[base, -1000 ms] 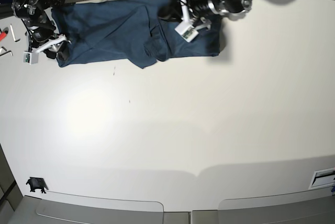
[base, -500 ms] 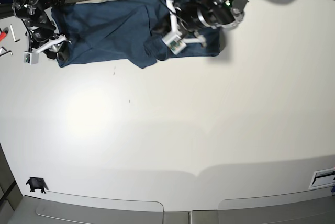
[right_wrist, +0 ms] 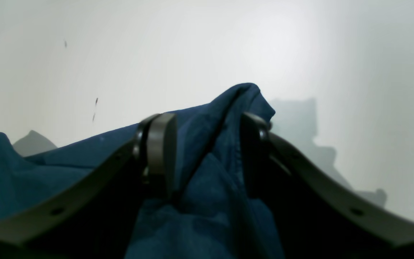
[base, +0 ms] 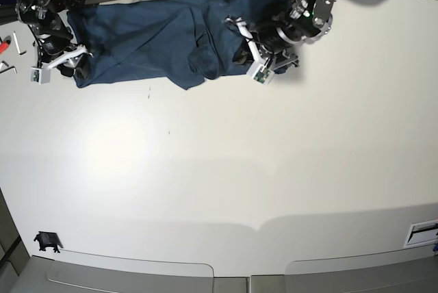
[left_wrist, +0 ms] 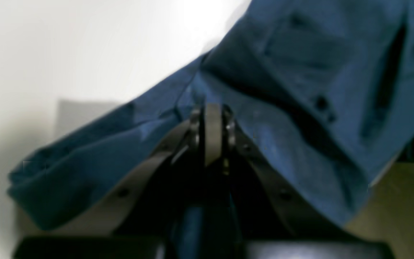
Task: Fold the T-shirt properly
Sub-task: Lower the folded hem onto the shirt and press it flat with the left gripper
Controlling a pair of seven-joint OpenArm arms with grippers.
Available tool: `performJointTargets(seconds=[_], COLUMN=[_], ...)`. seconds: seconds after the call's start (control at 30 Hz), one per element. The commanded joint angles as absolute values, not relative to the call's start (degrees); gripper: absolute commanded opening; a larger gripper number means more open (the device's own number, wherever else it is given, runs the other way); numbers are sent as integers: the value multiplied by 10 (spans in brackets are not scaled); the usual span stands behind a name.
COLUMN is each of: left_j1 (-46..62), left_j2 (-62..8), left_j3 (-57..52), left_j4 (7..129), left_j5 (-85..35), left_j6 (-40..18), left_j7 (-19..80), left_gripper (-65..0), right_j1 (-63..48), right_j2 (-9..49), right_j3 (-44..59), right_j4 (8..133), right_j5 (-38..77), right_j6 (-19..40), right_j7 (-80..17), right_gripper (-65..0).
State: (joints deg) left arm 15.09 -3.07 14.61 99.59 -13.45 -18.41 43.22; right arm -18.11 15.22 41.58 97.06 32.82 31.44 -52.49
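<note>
The dark teal-blue T-shirt (base: 144,40) lies spread along the table's far edge, creased, with a fold hanging near its middle front. My left gripper (base: 256,60) is at the shirt's front right part. In the left wrist view its jaws (left_wrist: 210,133) are pressed together with the T-shirt (left_wrist: 300,90) below them. My right gripper (base: 76,68) is at the shirt's front left corner. In the right wrist view (right_wrist: 203,144) the T-shirt (right_wrist: 210,172) lies below its open fingers.
The white table (base: 239,170) stretches wide in front of the shirt. Small tools, one red (base: 5,43), lie at the left edge. A small black object (base: 46,240) sits near the front left corner, and a white label (base: 421,233) at the front right.
My left arm swung left over the shirt, then back right and forward to its front right edge. My right arm has not moved.
</note>
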Motion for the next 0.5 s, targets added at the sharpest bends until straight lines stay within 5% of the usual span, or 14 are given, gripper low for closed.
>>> performJointTargets(seconds=[0.0,0.47], left_j1=[140,77], left_j2=[-17,50], left_j3=[147,265], left_j4=[997,992], left_j5=[-149,-204], left_j6=[-188,-189], left_j7=[415,425], left_gripper=[-650,-650], right_j1=[-178,-178], right_j2=[162,162], right_j3=[419,419], right_j4=[978,978], right_j5=[336,336], right_j6=[317,317], right_j7=[-512,-513], right_gripper=[-383,-383])
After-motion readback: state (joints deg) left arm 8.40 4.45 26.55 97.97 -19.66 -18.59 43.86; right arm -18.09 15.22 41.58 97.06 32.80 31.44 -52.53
